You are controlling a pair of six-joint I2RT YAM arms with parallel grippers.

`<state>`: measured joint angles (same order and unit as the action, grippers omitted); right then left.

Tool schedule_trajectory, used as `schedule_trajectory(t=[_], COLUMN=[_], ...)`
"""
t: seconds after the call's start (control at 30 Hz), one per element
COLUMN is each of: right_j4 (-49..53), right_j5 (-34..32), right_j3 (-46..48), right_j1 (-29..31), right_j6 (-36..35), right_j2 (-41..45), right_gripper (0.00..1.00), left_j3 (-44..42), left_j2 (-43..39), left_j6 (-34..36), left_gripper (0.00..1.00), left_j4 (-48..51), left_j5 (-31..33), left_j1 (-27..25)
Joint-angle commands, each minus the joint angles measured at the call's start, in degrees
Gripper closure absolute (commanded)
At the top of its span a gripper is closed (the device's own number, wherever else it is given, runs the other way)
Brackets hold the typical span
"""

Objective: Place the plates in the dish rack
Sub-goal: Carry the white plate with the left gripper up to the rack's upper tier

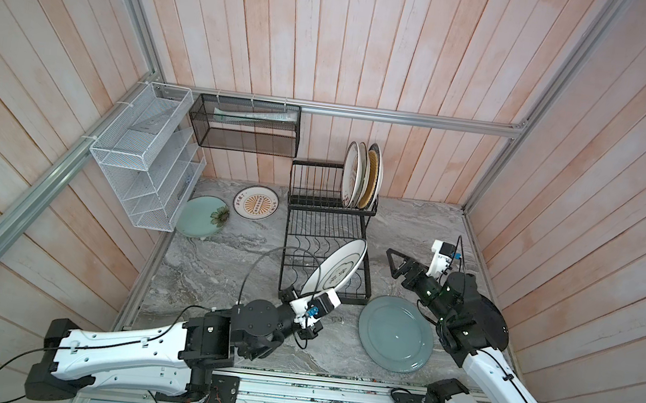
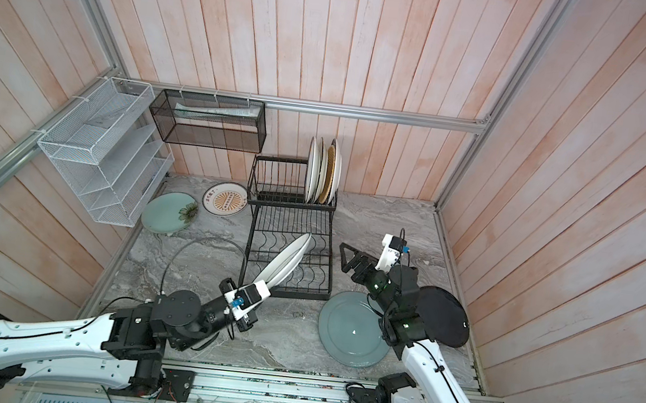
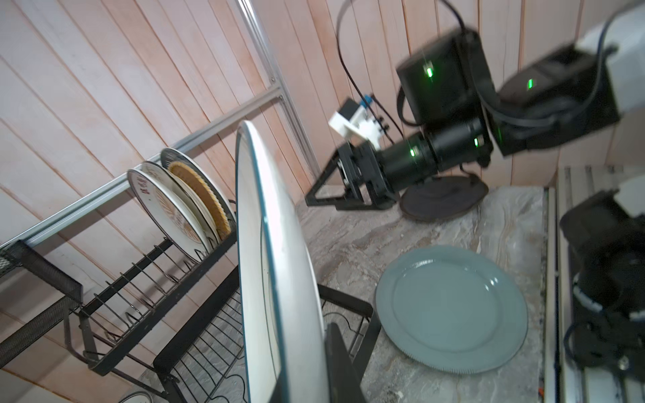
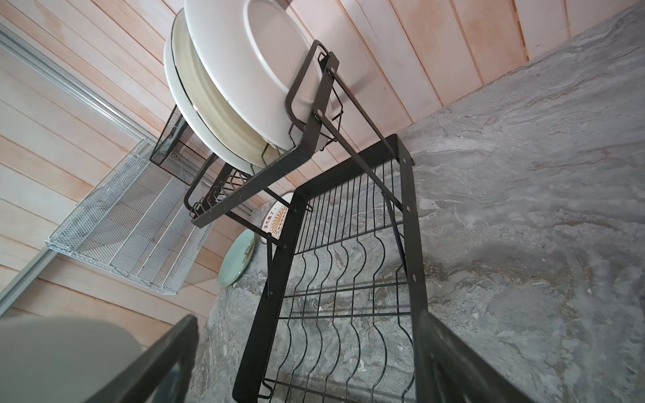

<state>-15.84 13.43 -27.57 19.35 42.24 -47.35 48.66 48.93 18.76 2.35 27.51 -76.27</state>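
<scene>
Two arms at work; saw grey marbled desk (image 1: 221, 265) first, boxed in by pink board walls. Found dish rack (image 1: 331, 207) standing at back-centre of desk: raised upper tier toward back wall, flat lower tier w/ wavy wires toward the arms. Noted white mesh organizer (image 1: 142, 155) hung on left wall & black mesh basket (image 1: 244, 126) hung on back wall, neither touching rack. Counted at least 3 plates (image 1: 362, 176) upright in slots at right end of upper tier, incl. yellow woven-look plate (image 3: 195, 185); exact no. hard to tell. Saw grey-blue plate (image 1: 395, 333) lying flat on desk just by rack's front right corner. Spotted black plate (image 2: 443, 315) flat on desk further right, partly under right arm. Found white black-ringed plate (image 1: 336, 269) up on edge, tilted, over front part of lower tier; couldn't tell whether rim touched the wires. Saw pale green plate (image 1: 200, 216) flat at left of desk, partly beneath organizer, w/ orange-sunburst plate (image 1: 256, 202) flat just beside it, near rack's back left corner. Found left pincer (image 1: 304, 290) clamped tight on lower rim of white black-ringed plate, one finger (image 3: 335, 363) along plate's face in left wrist view. Found right pincer (image 1: 392, 263) spread wide, nothing btwn fingers, hanging above desk just right of lower tier, tips aimed at rack. Made out in right wrist view rack's wavy wires btwn the two spread fingers, plus a pale blur at one side, too soft to name.
</scene>
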Motion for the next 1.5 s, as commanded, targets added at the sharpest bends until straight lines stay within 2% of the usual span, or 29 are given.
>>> schedule_trajectory(t=[0.0, 0.13, 0.23, 0.33, 0.4, 0.6, 0.9, 1.1, 1.47], right_j4=[-10.3, -13.9, -15.9, -17.9, -19.1, -20.4, -21.1, -21.5, -21.2], right_j5=[5.4, 9.1, 9.5, 7.9, 8.0, 7.6, 6.8, 7.0, 6.9], right_j3=[4.1, 6.8, 9.0, 11.0, 11.5, 11.7, 12.0, 11.9, 11.7], right_j1=[0.0, 0.3, 2.1, 4.0, 4.7, 5.8, 6.4, 6.6, 6.7], right_j6=[-2.1, -3.3, -5.9, -8.0, -8.5, -9.1, -9.3, -8.9, -8.8], right_j2=[1.0, 0.9, 1.4, 1.1, 0.2, -2.4, -3.0, -3.9, -3.8], right_gripper=[0.02, 0.02, 0.02, 0.02, 0.02, 0.02, 0.02, 0.02, 0.02], left_j3=[8.5, 18.6, 25.3, 32.0, 35.7, 47.6, 58.2, 63.2, 65.2], left_j2=[0.4, 6.2, 11.6, 17.8, 22.0, 34.8, 47.4, 52.4, 56.5], left_j6=[-9.3, -19.6, -26.1, -30.4, -30.8, -31.2, -36.3, -36.8, -38.9], left_gripper=[1.0, 1.0, 1.0, 1.0, 1.0, 1.0, 1.0, 1.0, 1.0], left_j4=[-2.1, 1.8, 3.5, 5.0, 4.6, 7.1, 9.8, 12.0, 12.1], left_j5=[-0.2, -5.3, -9.0, -13.0, -15.2, -15.3, -21.8, -22.0, -22.3], left_j1=[4.5, 13.2, 19.3, 25.9, 28.2, 32.7, 39.6, 40.5, 41.5])
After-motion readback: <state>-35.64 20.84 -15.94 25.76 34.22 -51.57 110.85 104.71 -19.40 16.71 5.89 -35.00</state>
